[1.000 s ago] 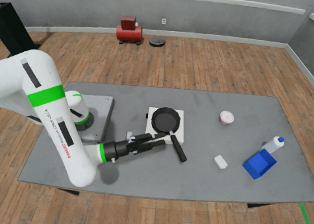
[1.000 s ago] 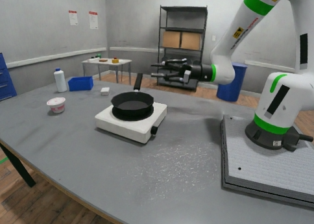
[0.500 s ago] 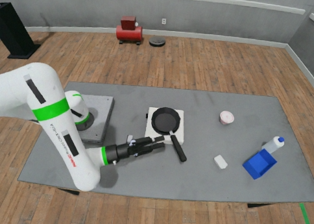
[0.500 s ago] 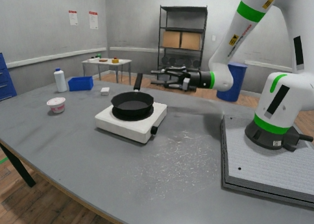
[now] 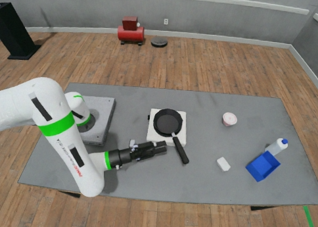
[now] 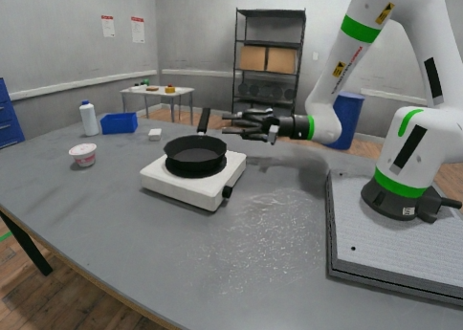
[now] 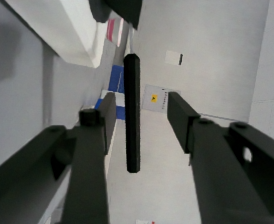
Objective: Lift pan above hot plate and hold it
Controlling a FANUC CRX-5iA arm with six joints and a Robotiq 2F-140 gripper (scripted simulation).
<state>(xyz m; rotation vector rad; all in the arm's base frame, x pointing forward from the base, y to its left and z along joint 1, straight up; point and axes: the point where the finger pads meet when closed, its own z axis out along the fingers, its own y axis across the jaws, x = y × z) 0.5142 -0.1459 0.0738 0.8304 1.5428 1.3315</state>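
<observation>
A black pan [image 5: 168,122] sits on the white hot plate [image 5: 152,132] in the middle of the grey table. Its long black handle [image 5: 181,150] sticks out over the table toward the front. My gripper [image 5: 163,149] lies level with the handle, just left of it, and is open with a small gap between fingertips and handle. In the exterior view the gripper [image 6: 230,123] is right of the handle [image 6: 204,121], behind the pan [image 6: 195,151]. In the wrist view the handle [image 7: 132,115] lines up between my fingers, ahead of the tips, untouched.
A pink-white cup [image 5: 229,119], a white block [image 5: 223,164], a blue bin [image 5: 263,166] and a white bottle [image 5: 277,145] stand at the right of the table. My base plate [image 5: 98,119] is at the left.
</observation>
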